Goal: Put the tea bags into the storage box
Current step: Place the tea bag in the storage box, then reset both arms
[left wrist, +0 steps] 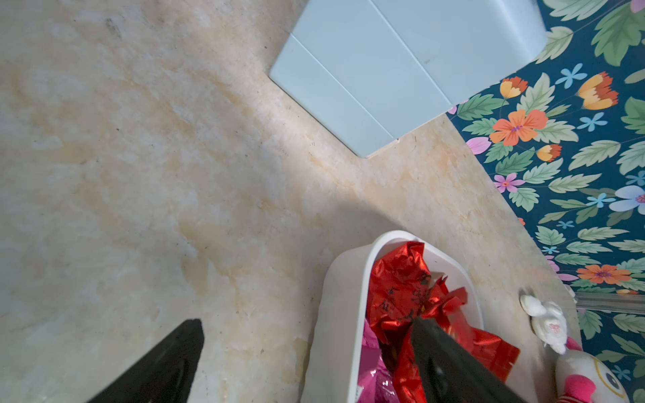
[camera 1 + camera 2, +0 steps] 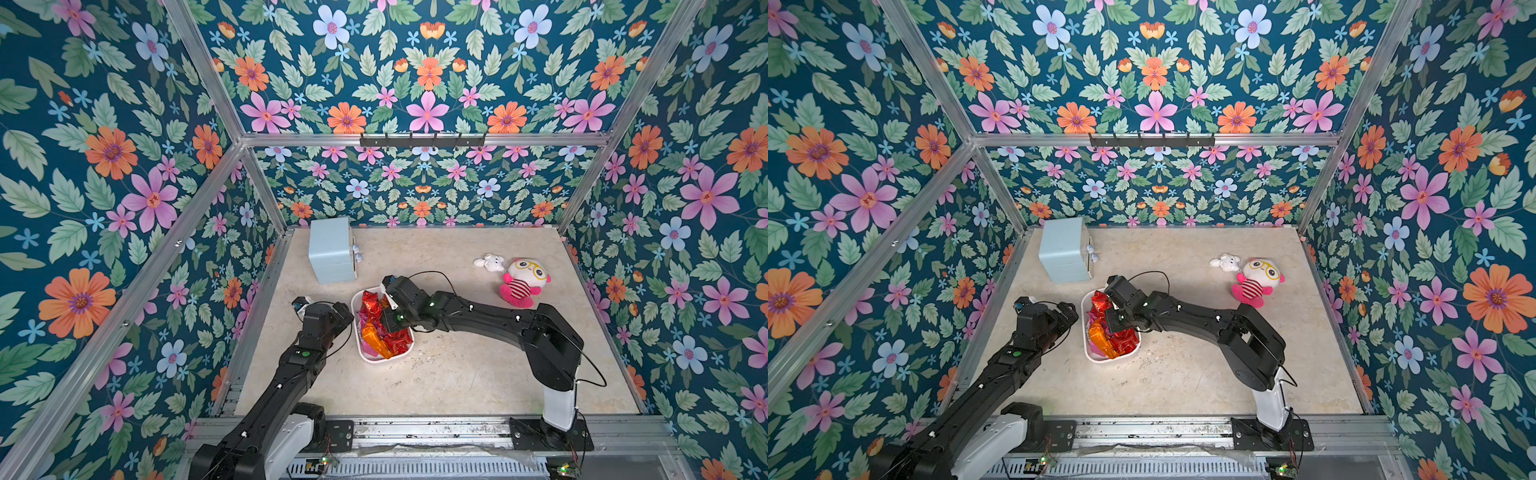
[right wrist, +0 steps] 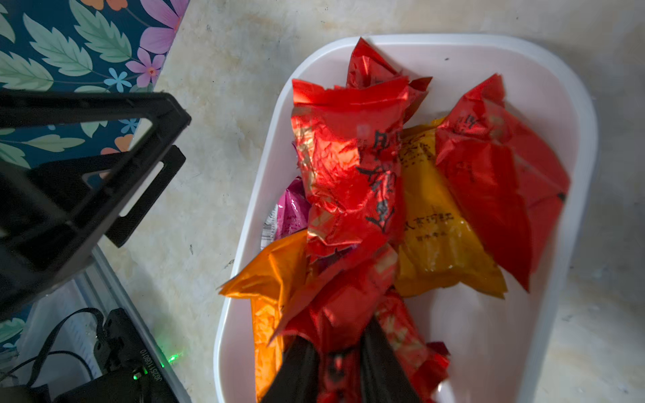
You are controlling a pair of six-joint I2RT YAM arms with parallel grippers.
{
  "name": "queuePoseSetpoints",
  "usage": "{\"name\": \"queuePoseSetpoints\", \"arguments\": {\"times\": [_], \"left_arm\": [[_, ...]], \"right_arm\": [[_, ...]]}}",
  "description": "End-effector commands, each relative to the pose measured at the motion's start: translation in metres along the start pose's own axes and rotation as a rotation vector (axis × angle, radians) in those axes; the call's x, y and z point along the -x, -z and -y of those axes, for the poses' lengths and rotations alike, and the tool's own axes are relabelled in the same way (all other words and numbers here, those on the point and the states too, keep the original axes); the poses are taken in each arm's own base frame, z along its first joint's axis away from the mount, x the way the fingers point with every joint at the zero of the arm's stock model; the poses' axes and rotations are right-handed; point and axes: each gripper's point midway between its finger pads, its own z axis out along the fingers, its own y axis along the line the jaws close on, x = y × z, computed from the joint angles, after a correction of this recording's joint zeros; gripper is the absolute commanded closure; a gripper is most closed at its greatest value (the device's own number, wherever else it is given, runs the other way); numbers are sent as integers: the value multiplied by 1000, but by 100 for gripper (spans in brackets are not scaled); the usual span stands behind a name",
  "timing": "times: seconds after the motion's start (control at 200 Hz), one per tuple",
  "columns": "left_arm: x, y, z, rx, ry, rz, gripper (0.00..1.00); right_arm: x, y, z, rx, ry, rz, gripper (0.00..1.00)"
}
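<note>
Step in hand, as I judge it: depositing a sachet into the storage box [image 3: 251, 195]. My right pincer [image 3: 336, 335] hangs low over the box's heap, its close-set fingers either side of a red sachet [image 3: 338, 300]. Whether they pinch it or merely flank it, I cannot tell. The tea bags [image 2: 376, 328] lie piled inside the box, red over orange and pink, and I see none loose on the surface [image 2: 457, 374], though ground under both arms is hidden. The task looks close to complete. The next move calls for spreading the fingers fully, then rising straight up so no foil snags and drags out over the rim. My left pincer [image 1: 307, 322] stands wide open and empty, just beside the box's wall, one finger over the heap. The pale blue drawer box [image 2: 332, 249] sits near, behind the box. The plush doll [image 2: 521, 282] lies well apart. Open room is toward my right base.
</note>
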Motion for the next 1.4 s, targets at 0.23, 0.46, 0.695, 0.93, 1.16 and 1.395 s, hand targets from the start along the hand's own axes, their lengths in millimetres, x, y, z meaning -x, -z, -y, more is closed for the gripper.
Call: {"name": "queuePoseSetpoints", "arguments": {"times": [0.23, 0.46, 0.695, 0.93, 1.16, 1.395], "left_arm": [[3, -2, 0, 5, -17, -2, 1], [16, -1, 5, 4, -50, 22, 1], [60, -2, 7, 85, -203, 89, 1], [124, -1, -5, 223, -311, 319, 1], [146, -16, -15, 209, -455, 521, 1], [126, -52, -11, 108, -565, 494, 1]], "right_arm": [[21, 27, -4, -24, 20, 82, 46], [43, 69, 19, -167, 22, 217, 39], [70, 138, 123, -398, -125, 402, 37], [47, 241, 277, -678, -319, 722, 37], [-19, 326, 347, -931, -408, 1176, 32], [-31, 319, 371, -1097, -302, 1124, 28]]}}
